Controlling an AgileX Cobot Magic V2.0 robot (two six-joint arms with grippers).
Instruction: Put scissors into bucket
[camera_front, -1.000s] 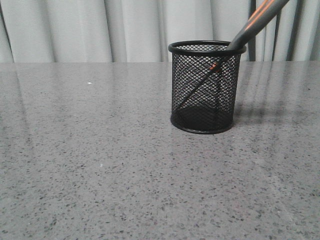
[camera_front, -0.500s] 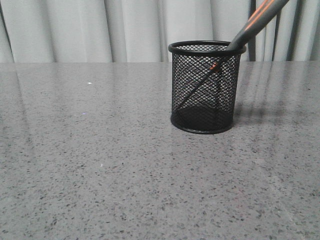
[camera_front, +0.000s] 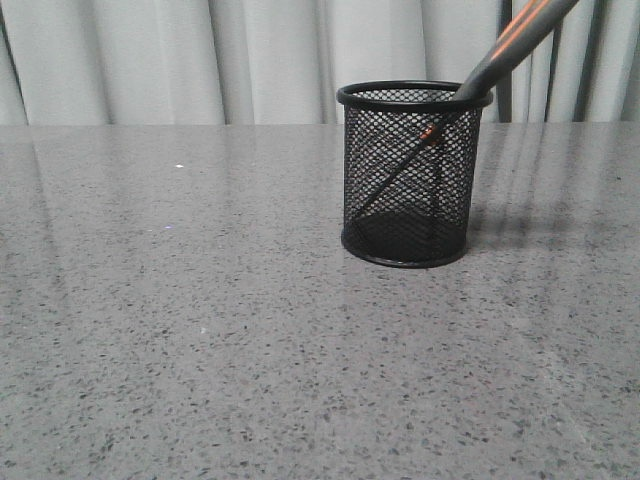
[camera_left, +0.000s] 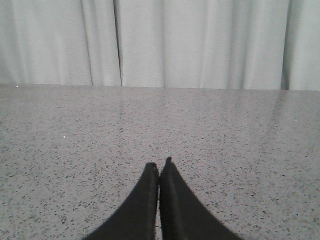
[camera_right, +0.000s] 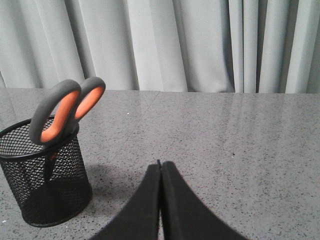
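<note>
The bucket (camera_front: 405, 175) is a black wire-mesh cup standing upright on the grey speckled table, right of centre in the front view. The scissors (camera_front: 510, 45) stand in it, blades down, leaning on the rim with the grey and orange handles sticking out up and to the right. In the right wrist view the bucket (camera_right: 45, 175) and the scissors' handles (camera_right: 65, 110) show beside my right gripper (camera_right: 160, 164), which is shut and empty, apart from the cup. My left gripper (camera_left: 159, 164) is shut and empty over bare table. Neither gripper shows in the front view.
The grey speckled table (camera_front: 200, 330) stretches all round the cup. Pale curtains (camera_front: 200, 60) hang along its far edge.
</note>
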